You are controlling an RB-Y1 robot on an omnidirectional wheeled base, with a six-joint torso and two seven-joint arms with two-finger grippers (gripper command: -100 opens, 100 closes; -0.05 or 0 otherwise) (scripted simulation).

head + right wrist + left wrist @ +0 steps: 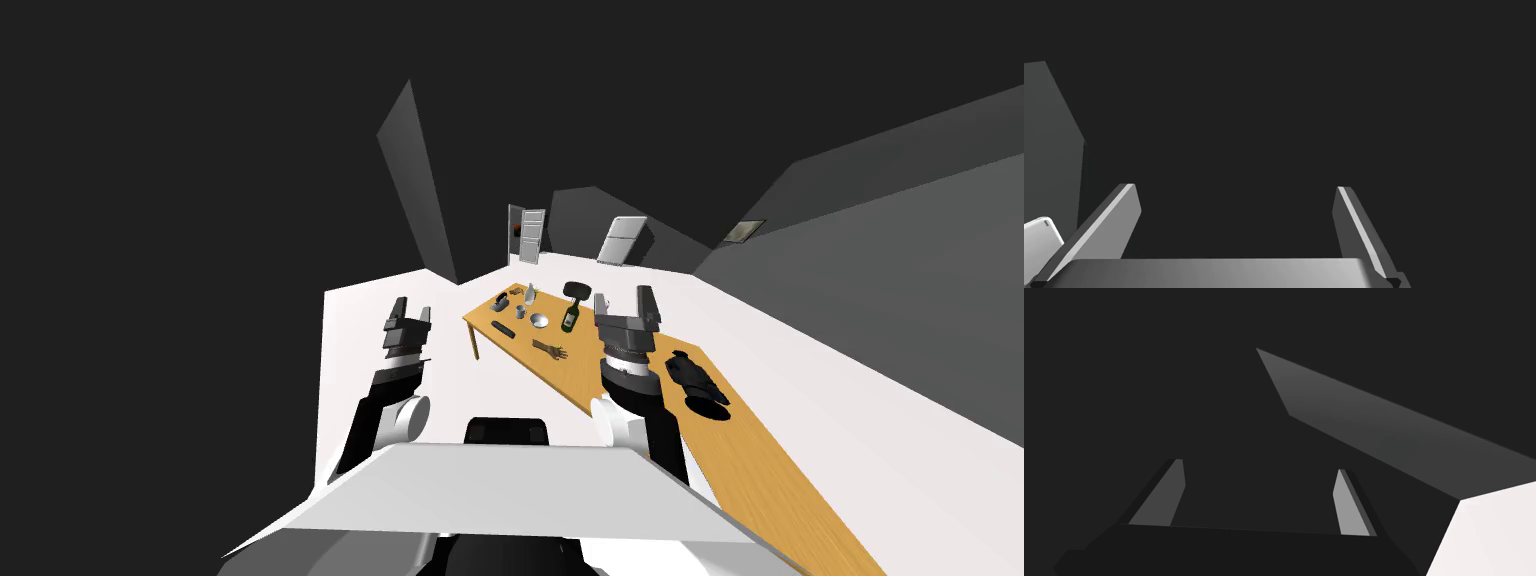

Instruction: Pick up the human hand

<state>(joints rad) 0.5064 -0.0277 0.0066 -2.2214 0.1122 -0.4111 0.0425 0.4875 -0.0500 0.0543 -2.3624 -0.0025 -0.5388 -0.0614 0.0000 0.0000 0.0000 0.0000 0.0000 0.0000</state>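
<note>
The human hand point(551, 349) is a small brown shape lying flat on the long wooden table point(760, 450), near its left edge. My right gripper point(624, 301) is raised over the table, just right of the hand and apart from it, fingers point(1354, 220) open and empty. My left gripper point(410, 311) hangs over the white floor, left of the table, also open with nothing between its fingers point(1169, 493).
Beyond the hand lie a green bottle point(569, 318), a round metal bowl point(539, 321), a dark remote-like bar point(502, 328) and several small items. A black object point(698, 380) sits right of my right arm. A white door point(530, 235) and fridge point(620, 241) stand at the far wall.
</note>
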